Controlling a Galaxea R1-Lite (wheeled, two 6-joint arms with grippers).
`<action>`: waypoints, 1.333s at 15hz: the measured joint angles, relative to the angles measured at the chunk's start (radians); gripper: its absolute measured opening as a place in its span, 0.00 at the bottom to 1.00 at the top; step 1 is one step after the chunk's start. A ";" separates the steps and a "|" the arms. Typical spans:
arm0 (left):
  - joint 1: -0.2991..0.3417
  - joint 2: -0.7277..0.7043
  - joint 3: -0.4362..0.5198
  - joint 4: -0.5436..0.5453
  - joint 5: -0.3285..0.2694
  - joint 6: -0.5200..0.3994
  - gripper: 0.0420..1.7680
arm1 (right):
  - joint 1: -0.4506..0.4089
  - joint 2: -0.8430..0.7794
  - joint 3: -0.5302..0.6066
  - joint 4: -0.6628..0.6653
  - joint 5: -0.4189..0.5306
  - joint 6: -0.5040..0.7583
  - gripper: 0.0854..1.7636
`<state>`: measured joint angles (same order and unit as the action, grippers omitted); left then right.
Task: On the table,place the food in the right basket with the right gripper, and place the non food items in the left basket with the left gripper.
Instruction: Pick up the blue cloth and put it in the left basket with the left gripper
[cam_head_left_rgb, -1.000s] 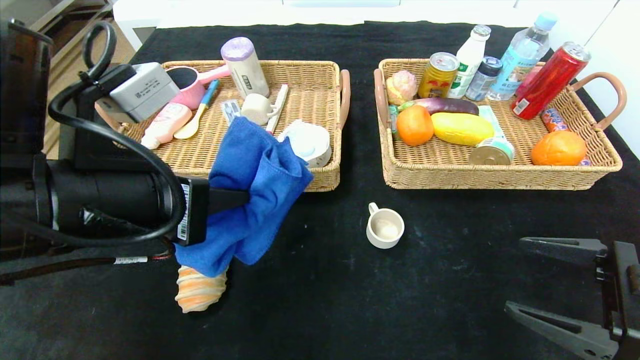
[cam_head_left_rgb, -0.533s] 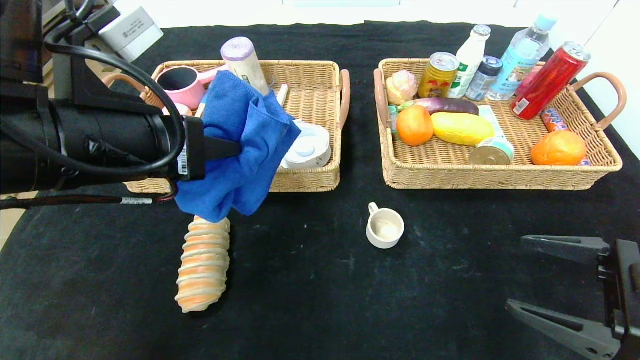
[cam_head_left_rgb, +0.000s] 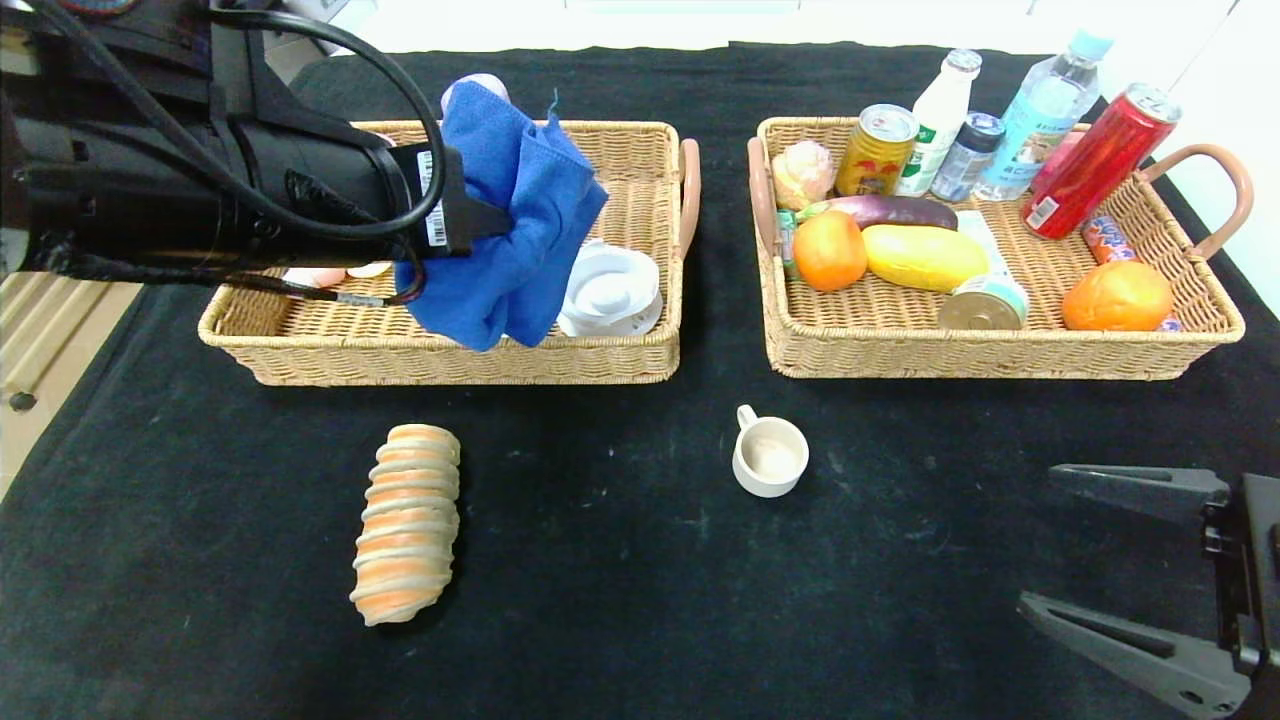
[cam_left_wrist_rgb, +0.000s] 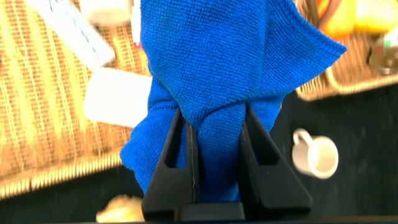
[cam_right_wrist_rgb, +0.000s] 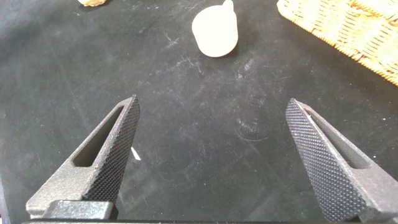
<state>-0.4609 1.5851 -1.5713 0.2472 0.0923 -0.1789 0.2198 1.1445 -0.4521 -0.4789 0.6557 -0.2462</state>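
Note:
My left gripper (cam_head_left_rgb: 508, 218) is shut on the folded blue cloth (cam_head_left_rgb: 520, 235) and holds it in the air above the left basket (cam_head_left_rgb: 450, 362). In the left wrist view the cloth (cam_left_wrist_rgb: 217, 56) bunches between the fingers of that gripper (cam_left_wrist_rgb: 214, 118). The cream cup (cam_head_left_rgb: 770, 458) stands on the black table (cam_head_left_rgb: 620, 600), in front of the gap between the baskets. The striped bread roll (cam_head_left_rgb: 405, 523) lies on the table in front of the left basket. My right gripper (cam_head_left_rgb: 1037, 537) is open and empty at the front right; the cup (cam_right_wrist_rgb: 215, 32) lies ahead of it (cam_right_wrist_rgb: 212, 102).
The right basket (cam_head_left_rgb: 1000, 355) holds an orange (cam_head_left_rgb: 829, 250), a yellow fruit (cam_head_left_rgb: 925, 257), a tin (cam_head_left_rgb: 982, 303), cans and bottles. The left basket holds a white round container (cam_head_left_rgb: 610, 292) and other items behind the arm.
My left arm has carried the blue cloth away from the table's front and over the left basket, uncovering the whole bread roll. The right gripper has hardly moved.

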 joint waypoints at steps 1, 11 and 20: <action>0.005 0.018 -0.029 -0.001 0.001 -0.008 0.21 | -0.001 -0.003 0.000 0.000 0.000 0.001 0.97; 0.061 0.172 -0.186 -0.001 0.008 -0.039 0.21 | -0.001 -0.013 0.001 0.000 0.000 0.000 0.97; 0.067 0.203 -0.196 -0.001 0.008 -0.043 0.28 | 0.000 -0.021 0.003 0.000 0.000 0.000 0.97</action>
<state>-0.3940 1.7885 -1.7670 0.2462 0.1004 -0.2217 0.2202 1.1236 -0.4494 -0.4789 0.6555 -0.2466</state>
